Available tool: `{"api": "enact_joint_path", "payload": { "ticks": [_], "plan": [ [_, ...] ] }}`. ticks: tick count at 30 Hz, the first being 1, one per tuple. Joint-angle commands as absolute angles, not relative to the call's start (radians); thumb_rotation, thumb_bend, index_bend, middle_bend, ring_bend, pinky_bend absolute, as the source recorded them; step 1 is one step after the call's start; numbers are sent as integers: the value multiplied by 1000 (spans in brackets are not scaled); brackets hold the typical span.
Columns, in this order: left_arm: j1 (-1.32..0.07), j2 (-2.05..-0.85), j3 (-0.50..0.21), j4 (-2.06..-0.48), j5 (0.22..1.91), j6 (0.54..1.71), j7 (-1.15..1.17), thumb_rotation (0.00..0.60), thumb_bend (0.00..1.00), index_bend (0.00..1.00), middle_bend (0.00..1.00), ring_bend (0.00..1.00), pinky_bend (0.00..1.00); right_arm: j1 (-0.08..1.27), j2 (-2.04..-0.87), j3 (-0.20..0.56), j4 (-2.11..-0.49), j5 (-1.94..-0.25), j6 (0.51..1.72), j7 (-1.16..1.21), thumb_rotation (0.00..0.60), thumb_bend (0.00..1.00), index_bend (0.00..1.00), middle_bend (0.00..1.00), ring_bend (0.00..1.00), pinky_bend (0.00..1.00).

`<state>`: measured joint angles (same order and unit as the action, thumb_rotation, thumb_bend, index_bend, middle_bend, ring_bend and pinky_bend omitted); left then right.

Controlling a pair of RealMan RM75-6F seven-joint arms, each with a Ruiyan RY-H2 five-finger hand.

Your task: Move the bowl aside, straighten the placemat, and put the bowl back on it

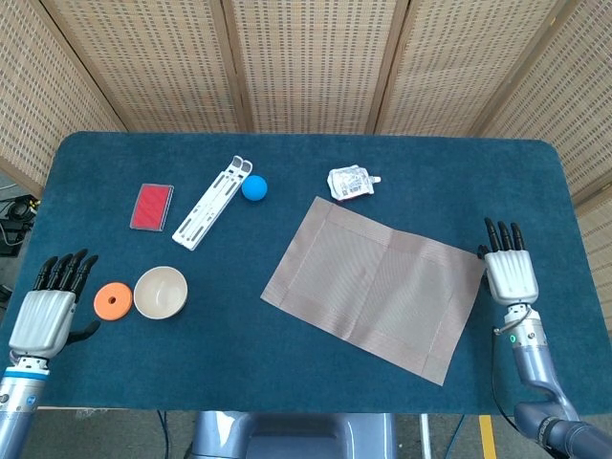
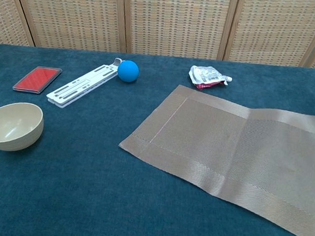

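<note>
The cream bowl [image 1: 160, 293] [image 2: 10, 125] stands on the blue table at the near left, off the mat. The brown woven placemat [image 1: 373, 287] [image 2: 238, 148] lies right of centre, still slightly skewed, with a faint fold across it. My right hand [image 1: 510, 273] sits at the mat's right corner with fingers stretched forward, holding that corner on its thumb side; the chest view does not show it. My left hand [image 1: 43, 311] hovers near the table's left front edge, fingers apart and holding nothing, left of the bowl.
An orange disc [image 1: 113, 300] lies just left of the bowl. A red card [image 1: 152, 207], a white slotted rack [image 1: 212, 203] and a blue ball [image 1: 254, 188] lie at the back left. A crumpled pouch [image 1: 351, 182] sits just behind the mat.
</note>
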<state>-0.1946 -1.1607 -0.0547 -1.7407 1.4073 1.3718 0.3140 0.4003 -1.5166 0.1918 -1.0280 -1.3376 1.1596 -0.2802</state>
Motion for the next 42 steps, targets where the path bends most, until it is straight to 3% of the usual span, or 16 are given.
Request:
{"api": "enact_joint_path", "payload": {
  "ticks": [1,5,11,17,21,29,42],
  "plan": [
    [-201,-1163,-56,-1742,1406,1363,316,600,178,33,0,0,0,383,-1502,199,-1060,-1317,1177,-283,600,294,184,0,0,0],
    [-219,-1168,-66,-1749,1406,1348,322,600,178,33,0,0,0,346,-1465,207,-1135,-1304,1233,-259,600,261,123,0,0,0],
    [-267,-1175,-93,-1772,1396,1305,347,600,178,38,0,0,0,262,-1386,200,-1306,-1327,1360,-168,600,238,116,0,0,0],
    [-419,-1204,-177,-1819,1346,1165,455,600,159,48,0,0,0,168,-1292,171,-1424,-1385,1482,-25,600,230,117,0,0,0],
    [-500,-1260,-212,-1813,1301,1109,536,600,68,52,0,0,0,156,-1273,173,-1418,-1397,1499,34,600,229,122,0,0,0],
    [-656,-1426,-247,-1737,1203,1019,681,600,65,73,0,0,0,146,-1244,183,-1405,-1386,1486,144,600,229,134,0,0,0],
    [-822,-1674,-218,-1536,993,925,828,600,66,122,0,0,0,149,-1217,203,-1392,-1360,1446,249,600,228,139,0,0,0]
  ]
}}
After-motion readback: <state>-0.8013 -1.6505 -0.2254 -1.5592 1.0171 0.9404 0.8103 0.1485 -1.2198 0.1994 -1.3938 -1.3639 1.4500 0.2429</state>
